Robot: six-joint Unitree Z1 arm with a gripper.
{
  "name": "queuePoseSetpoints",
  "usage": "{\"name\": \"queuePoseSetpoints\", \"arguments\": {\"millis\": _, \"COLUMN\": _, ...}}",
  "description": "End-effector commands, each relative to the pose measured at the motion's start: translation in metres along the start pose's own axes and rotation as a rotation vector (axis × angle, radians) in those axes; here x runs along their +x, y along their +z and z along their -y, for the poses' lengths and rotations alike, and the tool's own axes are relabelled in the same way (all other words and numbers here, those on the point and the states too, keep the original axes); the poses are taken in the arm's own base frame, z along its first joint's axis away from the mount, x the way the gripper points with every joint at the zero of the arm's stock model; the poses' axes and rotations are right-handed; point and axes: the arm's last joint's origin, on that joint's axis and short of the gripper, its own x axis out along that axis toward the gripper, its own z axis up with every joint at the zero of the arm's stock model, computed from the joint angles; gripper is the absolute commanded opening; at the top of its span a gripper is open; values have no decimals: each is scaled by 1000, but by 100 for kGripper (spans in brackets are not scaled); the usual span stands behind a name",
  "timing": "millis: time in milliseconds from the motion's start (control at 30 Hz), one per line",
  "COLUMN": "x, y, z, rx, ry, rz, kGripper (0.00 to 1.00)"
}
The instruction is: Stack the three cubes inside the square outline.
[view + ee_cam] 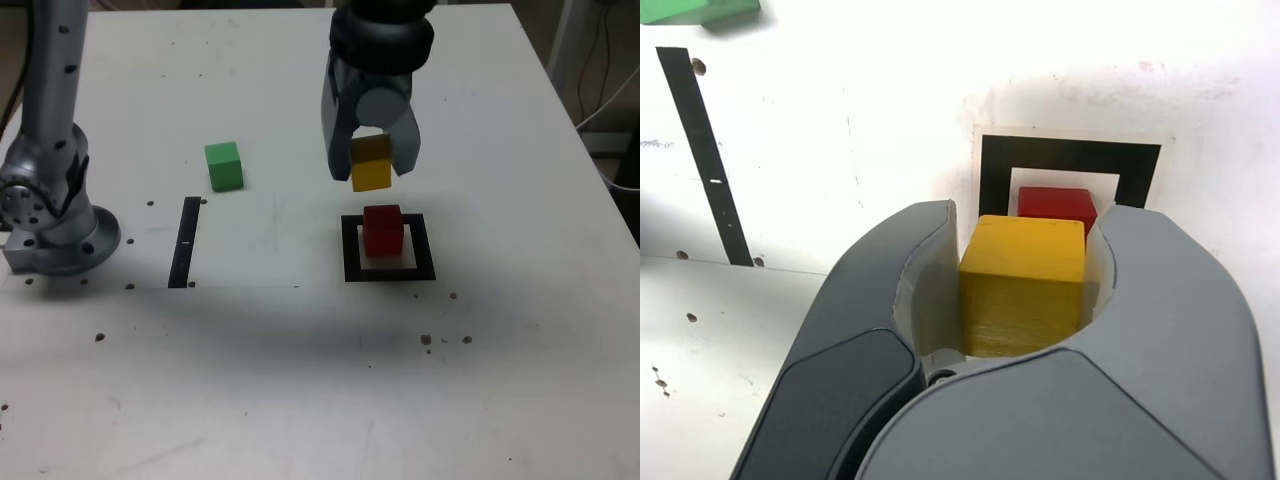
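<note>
The square lay flat on the table, a black frame with a white middle. Inside it sat the red cube, resting on the white middle and close to the frame's far edge in the exterior view. Above the square hung the gripper, its fingers pointing down and pinching the yellow cube between them. In the exterior view the yellow cube showed just beyond the square, up off the table; in the wrist view it hid part of the square's opening and part of the red cube. Whether the yellow and red cubes touched could not be told for certain from the wrist view, but the exterior view showed a strip of table between them. Well apart from the square, toward the exterior view's left and farther back, the green cube stood alone on the table. The black strip lay flat to the square's left in the exterior view, and the arm's base stood beyond that strip, farther left from the square.
</note>
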Motion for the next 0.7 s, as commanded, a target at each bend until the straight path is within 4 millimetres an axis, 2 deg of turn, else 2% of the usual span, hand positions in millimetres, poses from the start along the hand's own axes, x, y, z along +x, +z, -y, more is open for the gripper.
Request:
{"name": "queuePoseSetpoints", "arguments": {"millis": 0, "x": 4, "y": 4, "z": 1, "rx": 2, "ry": 0, "rz": -12, "kGripper": 14}}
{"name": "queuePoseSetpoints", "arguments": {"millis": 667, "x": 15, "y": 16, "z": 21, "rx": 56, "ry": -32, "rz": -41, "kGripper": 15}}
